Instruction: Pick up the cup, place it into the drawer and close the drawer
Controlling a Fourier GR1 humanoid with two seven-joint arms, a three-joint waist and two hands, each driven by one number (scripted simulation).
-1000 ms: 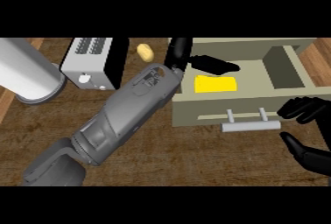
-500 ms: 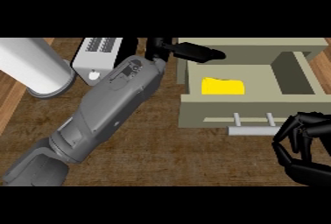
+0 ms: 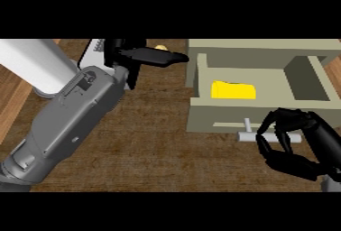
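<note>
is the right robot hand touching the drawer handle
Cannot tell. In the head view the right robot hand curls over the drawer handle and overlaps it, but neither contact nor a gap shows plainly.

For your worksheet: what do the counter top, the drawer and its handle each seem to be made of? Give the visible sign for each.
Counter top: probably wood, brown with streaky grain, matt. Drawer: flat pale beige with no grain, perhaps painted board or plastic. Drawer handle: light grey bar, possibly metal.
</note>
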